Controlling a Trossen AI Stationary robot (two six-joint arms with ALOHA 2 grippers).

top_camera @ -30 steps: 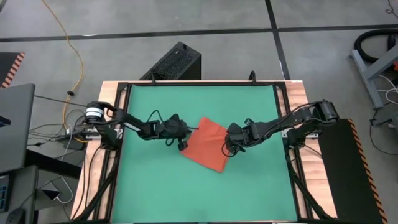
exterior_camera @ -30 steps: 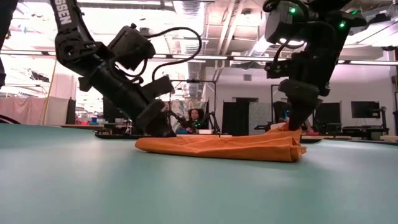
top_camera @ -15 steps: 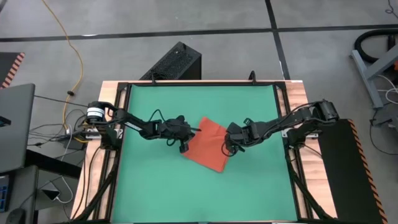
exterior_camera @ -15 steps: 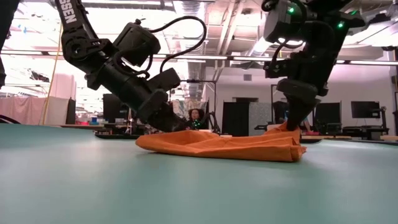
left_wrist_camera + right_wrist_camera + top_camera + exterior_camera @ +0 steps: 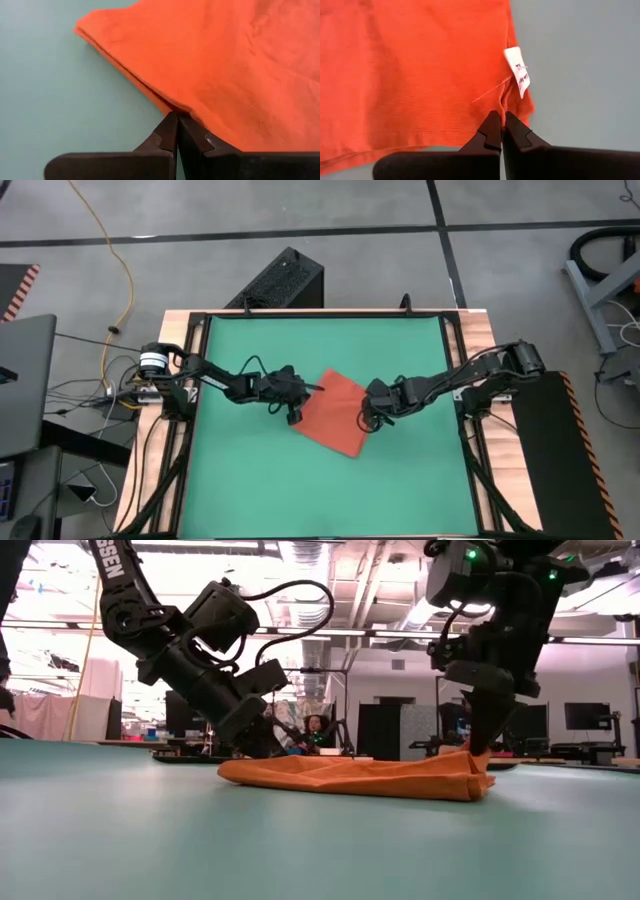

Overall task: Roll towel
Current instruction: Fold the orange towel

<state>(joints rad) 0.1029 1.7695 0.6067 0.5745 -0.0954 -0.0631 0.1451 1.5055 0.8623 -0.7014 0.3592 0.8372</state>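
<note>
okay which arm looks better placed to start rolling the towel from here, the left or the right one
Probably the left. Its end effector is shut on the towel's folded side edge, a clean line to roll from. The right end effector is shut on the edge by the white tag, better for anchoring.

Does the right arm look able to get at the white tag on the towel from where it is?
Probably yes. The right gripper is shut on the towel edge right beside the white tag, and nothing lies between them; it would need to release first.
</note>
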